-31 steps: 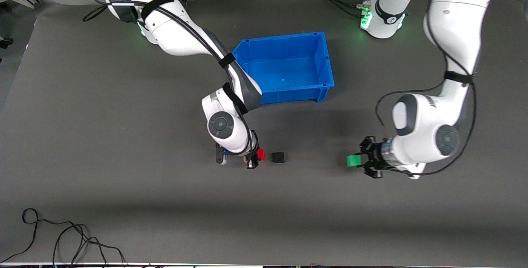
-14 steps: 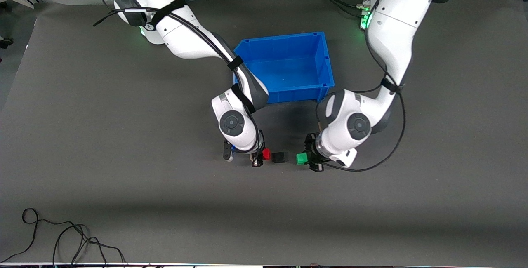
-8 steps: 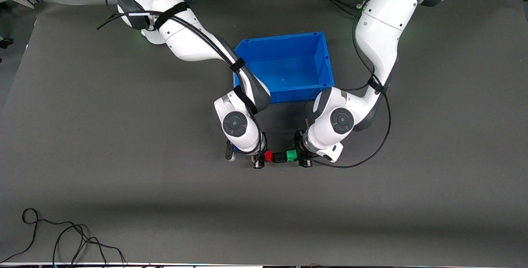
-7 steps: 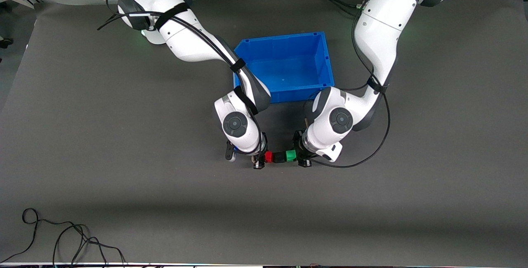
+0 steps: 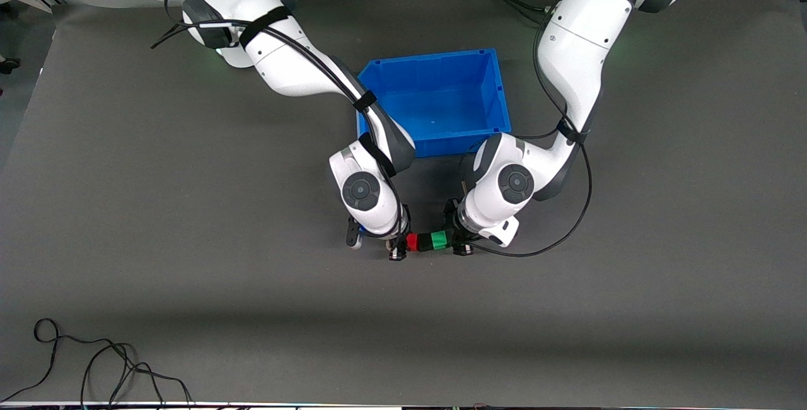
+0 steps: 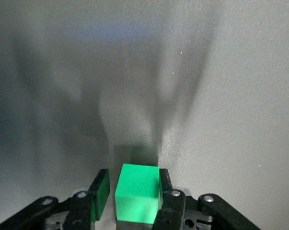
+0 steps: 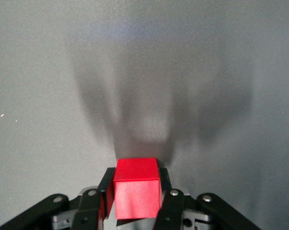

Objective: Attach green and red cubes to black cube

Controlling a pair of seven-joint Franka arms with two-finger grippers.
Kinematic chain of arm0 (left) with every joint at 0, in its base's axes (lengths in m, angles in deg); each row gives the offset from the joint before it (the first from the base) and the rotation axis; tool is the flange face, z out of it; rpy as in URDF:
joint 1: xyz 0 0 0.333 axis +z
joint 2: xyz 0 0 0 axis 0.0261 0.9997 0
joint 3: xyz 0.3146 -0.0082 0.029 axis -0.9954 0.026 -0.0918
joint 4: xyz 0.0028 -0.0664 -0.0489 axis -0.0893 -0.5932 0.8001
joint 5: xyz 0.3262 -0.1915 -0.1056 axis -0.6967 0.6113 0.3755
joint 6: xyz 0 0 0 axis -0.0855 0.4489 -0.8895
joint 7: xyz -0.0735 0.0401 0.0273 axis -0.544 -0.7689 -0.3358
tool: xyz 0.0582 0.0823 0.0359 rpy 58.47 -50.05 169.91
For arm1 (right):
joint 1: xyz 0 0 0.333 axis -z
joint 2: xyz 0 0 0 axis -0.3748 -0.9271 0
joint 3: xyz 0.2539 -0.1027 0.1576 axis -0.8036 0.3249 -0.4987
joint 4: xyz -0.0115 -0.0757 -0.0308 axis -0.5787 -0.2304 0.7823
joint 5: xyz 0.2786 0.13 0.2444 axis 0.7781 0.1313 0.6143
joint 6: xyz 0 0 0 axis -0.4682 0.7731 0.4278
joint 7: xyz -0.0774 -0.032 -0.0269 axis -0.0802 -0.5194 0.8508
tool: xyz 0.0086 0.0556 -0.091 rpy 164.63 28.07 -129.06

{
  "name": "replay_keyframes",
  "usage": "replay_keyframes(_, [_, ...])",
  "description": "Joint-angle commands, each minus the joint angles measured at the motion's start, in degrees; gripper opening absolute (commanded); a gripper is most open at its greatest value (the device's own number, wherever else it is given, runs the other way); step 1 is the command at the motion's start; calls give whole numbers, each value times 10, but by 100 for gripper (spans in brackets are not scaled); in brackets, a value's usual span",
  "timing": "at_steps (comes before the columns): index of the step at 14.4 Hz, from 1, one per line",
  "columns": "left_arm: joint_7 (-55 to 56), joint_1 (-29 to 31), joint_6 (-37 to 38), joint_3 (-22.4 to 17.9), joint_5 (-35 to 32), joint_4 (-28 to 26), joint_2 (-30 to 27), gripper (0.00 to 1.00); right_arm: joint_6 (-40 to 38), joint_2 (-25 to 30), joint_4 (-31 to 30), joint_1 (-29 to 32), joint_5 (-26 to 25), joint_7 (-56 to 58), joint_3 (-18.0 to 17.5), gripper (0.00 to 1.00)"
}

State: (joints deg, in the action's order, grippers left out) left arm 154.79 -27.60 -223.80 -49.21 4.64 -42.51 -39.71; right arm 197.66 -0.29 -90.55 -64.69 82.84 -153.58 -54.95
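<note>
Only the right gripper is pinching its small, stiff, probably light block by flat opposite sides, the right gripper (image 5: 398, 247) gripping the red cube (image 5: 412, 242), the left gripper (image 5: 455, 241) open around the green cube (image 5: 439, 239), with a barely visible black cube (image 5: 425, 243) between them near the blue bin (image 5: 498, 91).

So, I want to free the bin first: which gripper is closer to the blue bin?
Roughly equal. The left gripper, open around the green cube, and the right gripper, shut on the red cube, both sit nearer the camera than the blue bin.
</note>
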Motion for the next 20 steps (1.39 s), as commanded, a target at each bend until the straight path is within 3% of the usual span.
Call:
replay_keyframes(1, [20,-14,-1,-11,-9,16,8,59,4,-16,25,-1,-12,-19,6,100])
replay_keyframes(3, [19,-13,-1,-11,-19,17,8,100,2,-7,26,4,-12,-13,6,100])
replay_keyframes(7, [4,3,14,-23,-60,17,-5,100,-53,45,28,36,-10,30,5,100])
replay_keyframes(10, [-83,43,93,-24,-91,15,-40,100,-137,108,27,71,-6,81,3,100])
replay_keyframes(13, [-219,104,189,-24,-91,10,-96,100,-242,175,27,105,-5,147,4,100])
replay_keyframes(16, [-433,148,286,-26,-91,13,-148,100,-332,237,22,154,-3,236,4,100])
replay_keyframes(20, [-682,202,353,-32,-92,18,-211,100,-450,303,18,217,-3,377,8,100])
